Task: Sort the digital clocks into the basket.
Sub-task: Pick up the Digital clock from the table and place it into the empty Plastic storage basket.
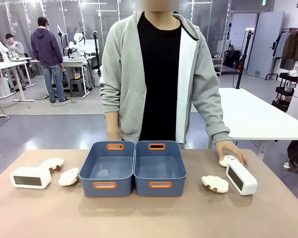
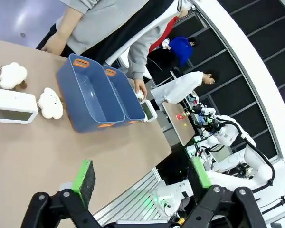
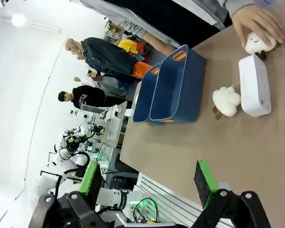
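Note:
Two white digital clocks lie on the brown table, one at the left [image 1: 31, 177] [image 2: 12, 108] and one at the right [image 1: 241, 178] [image 3: 254, 85]. Between them stand two alike blue tubs side by side, left [image 1: 89, 187] and right [image 1: 178, 187], both empty; I cannot tell which is the basket. My left gripper [image 2: 142, 175] hangs open above the table's near left edge with nothing between its green pads. Off the near right edge, my right gripper [image 3: 147, 178] is also open and empty. Both are well short of the clocks.
Cream mushroom-like pieces lie by the clocks: two at the left [image 1: 52, 162] [image 1: 68, 176], one at the right [image 1: 214, 183]. The person's hand [image 1: 233, 148] rests on another [image 1: 228, 160] behind the right clock. The person stands at the far edge. Bare tabletop spans the front.

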### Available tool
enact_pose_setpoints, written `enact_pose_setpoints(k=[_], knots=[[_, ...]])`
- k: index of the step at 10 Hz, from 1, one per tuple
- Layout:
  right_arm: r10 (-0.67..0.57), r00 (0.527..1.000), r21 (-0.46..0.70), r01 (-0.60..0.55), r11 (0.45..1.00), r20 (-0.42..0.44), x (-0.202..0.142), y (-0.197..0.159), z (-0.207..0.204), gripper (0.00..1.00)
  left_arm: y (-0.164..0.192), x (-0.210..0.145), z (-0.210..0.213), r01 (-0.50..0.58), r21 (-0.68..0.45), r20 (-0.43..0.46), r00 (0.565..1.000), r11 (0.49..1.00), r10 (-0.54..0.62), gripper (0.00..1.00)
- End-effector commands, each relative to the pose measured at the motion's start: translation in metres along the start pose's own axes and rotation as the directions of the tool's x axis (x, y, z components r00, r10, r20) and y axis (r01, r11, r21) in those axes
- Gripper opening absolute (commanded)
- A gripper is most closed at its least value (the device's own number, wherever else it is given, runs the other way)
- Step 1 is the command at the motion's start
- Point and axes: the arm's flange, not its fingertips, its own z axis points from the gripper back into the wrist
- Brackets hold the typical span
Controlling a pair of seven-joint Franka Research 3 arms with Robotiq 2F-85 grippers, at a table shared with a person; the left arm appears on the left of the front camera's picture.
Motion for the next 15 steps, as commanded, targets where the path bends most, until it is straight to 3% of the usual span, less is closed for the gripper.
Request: enact_pose_setpoints(k=[1, 15], knots=[[0.003, 1.0, 0.001, -0.003, 1.0, 0.007, -0.0022, 0.0007, 0.0067, 1.0, -0.0028, -0.0001, -0.0034, 0.016, -0.018, -0.018, 1.0, 1.0, -0.016, 1.0], [0.003, 1.0, 0.001, -0.003, 1.0, 0.007, -0.0022, 0.0007, 0.0067, 1.0, -0.0028, -0.0001, -0.0034, 0.016, -0.018, -0.018, 1.0, 1.0, -0.016, 1.0]])
